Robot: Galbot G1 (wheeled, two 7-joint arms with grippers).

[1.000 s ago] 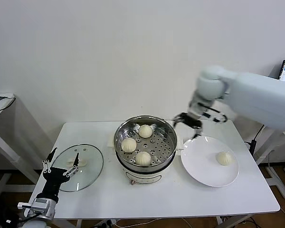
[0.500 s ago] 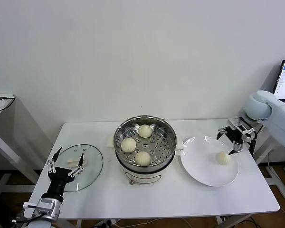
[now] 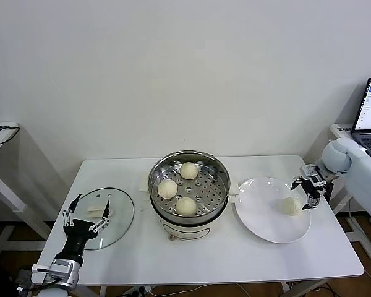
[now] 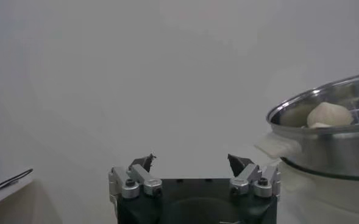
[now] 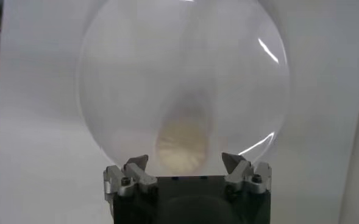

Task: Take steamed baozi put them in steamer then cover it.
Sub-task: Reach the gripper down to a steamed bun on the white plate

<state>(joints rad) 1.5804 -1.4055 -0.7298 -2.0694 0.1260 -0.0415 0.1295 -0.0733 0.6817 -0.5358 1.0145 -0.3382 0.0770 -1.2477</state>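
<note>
The steel steamer [image 3: 217, 168] stands mid-table with three baozi on its tray: one at the back [image 3: 188, 171], one at the left [image 3: 167, 188], one at the front [image 3: 186, 206]. A fourth baozi [image 3: 291, 206] lies on the white plate [image 3: 263, 216] at the right. My right gripper [image 3: 308, 189] is open, just above and right of that baozi; in the right wrist view the baozi [image 5: 181, 144] sits between the fingertips [image 5: 136, 164]. My left gripper [image 3: 85, 210] is open over the glass lid [image 3: 119, 213] at the left. The steamer's rim [image 4: 313, 100] shows in the left wrist view.
A laptop [image 3: 368, 117] stands on a side stand at the far right. Another table's corner [image 3: 3, 131] shows at the far left. The table's front edge [image 3: 222, 277] runs close below the steamer and the plate.
My right gripper swung from beside the steamer out to the right and came down next to the baozi on the plate. The left gripper shifted slightly over the lid.
</note>
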